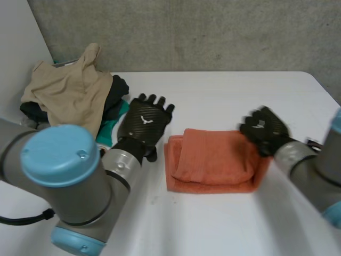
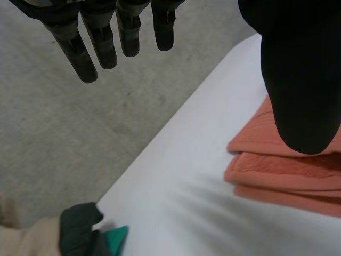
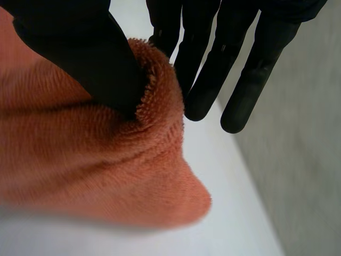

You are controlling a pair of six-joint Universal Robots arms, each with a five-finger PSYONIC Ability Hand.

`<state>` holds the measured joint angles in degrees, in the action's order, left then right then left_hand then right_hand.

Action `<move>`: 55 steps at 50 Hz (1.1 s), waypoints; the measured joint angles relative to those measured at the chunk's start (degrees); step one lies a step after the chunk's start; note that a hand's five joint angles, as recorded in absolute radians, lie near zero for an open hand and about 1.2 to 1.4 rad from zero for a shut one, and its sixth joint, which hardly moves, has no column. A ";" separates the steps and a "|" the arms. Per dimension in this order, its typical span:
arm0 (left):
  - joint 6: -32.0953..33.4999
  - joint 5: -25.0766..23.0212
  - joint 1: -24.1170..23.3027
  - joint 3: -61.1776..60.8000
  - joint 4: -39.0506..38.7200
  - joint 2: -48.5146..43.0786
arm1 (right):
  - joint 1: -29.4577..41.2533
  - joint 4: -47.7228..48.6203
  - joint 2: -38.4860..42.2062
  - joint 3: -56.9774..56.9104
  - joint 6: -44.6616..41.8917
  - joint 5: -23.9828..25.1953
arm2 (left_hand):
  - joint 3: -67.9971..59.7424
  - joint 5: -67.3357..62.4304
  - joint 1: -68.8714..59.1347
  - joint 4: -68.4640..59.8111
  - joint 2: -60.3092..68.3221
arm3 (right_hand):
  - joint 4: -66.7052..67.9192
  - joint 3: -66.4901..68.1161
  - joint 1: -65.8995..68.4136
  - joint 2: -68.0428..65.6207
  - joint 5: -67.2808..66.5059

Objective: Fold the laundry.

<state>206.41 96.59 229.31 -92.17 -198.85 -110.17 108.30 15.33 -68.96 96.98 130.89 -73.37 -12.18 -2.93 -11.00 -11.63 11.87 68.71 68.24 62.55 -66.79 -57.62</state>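
Observation:
An orange towel (image 1: 213, 160), folded into a thick rectangle, lies on the white table (image 1: 224, 90) between my two hands. My right hand (image 1: 264, 129) is at the towel's far right corner. In the right wrist view the thumb (image 3: 90, 58) presses the towel (image 3: 96, 170) edge against a finger, pinching a raised fold, while the other fingers hang straight past it. My left hand (image 1: 145, 124) hovers just left of the towel, open with straight fingers (image 2: 101, 42) and holding nothing. The towel's stacked layers (image 2: 287, 170) lie under its thumb (image 2: 298, 80).
A laundry pile sits at the table's back left: a beige garment (image 1: 69, 88) on top, dark cloth (image 1: 117, 90) and teal cloth (image 1: 114, 128) beneath. The dark cloth (image 2: 77, 226) lies near the table's back edge. A grey wall stands behind.

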 measured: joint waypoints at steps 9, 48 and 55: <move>-0.05 0.29 3.65 -2.77 -0.19 3.10 | 17.27 1.99 6.92 -5.18 1.16 3.63 | 0.00 0.00 0.00 0.00 0.00 | -12.00 -11.82 -11.90 12.46 11.69; -13.31 1.73 -4.12 31.76 24.14 -29.10 | -3.45 -17.82 12.54 -13.51 40.17 6.47 | 0.00 0.00 0.00 0.00 0.00 | -55.13 -54.70 -49.00 53.55 53.67; -13.26 4.96 -4.38 28.44 25.82 -26.12 | -2.85 -19.21 13.10 -14.30 31.67 -0.32 | 0.00 0.00 0.00 0.00 0.00 | -47.23 -46.73 -40.80 46.69 45.71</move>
<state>193.15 101.55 224.94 -63.73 -173.03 -136.29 105.45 -3.87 -55.86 82.68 162.56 -73.69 -12.18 -2.92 -11.00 -11.63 11.87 21.48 21.51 21.75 -20.10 -11.90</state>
